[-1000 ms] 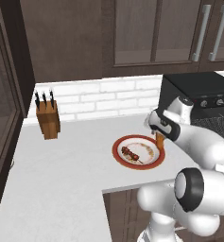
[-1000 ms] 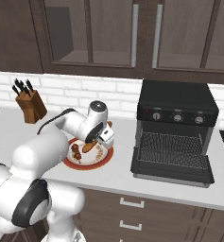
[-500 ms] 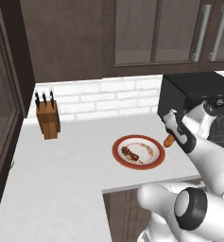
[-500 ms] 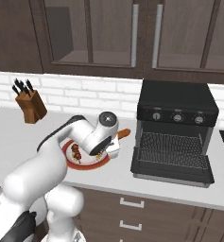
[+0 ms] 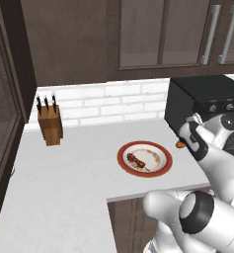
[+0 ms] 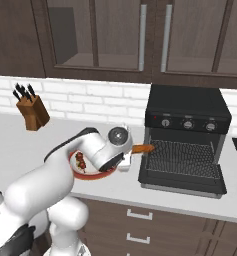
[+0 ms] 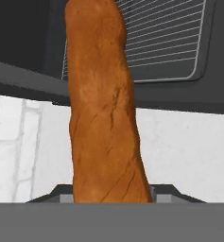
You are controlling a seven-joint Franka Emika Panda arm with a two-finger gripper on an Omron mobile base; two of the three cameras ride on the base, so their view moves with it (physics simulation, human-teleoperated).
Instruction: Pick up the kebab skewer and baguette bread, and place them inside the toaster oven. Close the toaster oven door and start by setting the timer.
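A kitchen: wood cabinets (image 6: 140,37), brick backsplash (image 5: 108,104), knife block (image 5: 50,124), countertop (image 5: 74,183).

The gripper (image 6: 130,156) holds the baguette bread (image 6: 143,148) level, pointing into the open toaster oven (image 6: 186,140).

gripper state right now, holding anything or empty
Gripper: closed on the baguette bread, which points toward the open toaster oven. The kebab skewer lies on the plate.
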